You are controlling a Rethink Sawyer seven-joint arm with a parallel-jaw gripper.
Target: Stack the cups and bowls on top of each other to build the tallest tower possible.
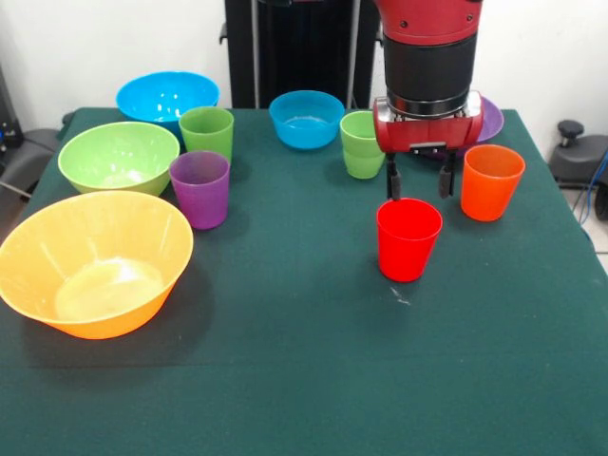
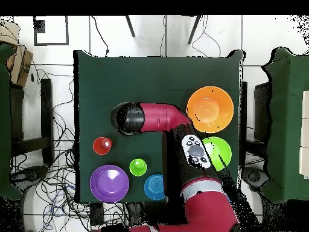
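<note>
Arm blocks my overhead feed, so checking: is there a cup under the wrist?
Observer: Yes. The front view shows a red cup standing upright on the table, just below the gripper.
Operator: Gripper open?
Observer: Open. Its fingers hang apart near the rim, not closed on the cup.
Operator: Anything stacked?
Observer: Possibly. The light green cup behind the gripper shows a double rim, so it looks like two nested cups.

Bare green table (image 1: 313, 380) lies open in front of the red cup (image 1: 408, 238); orange cup (image 1: 491, 181) crowds its side.
</note>
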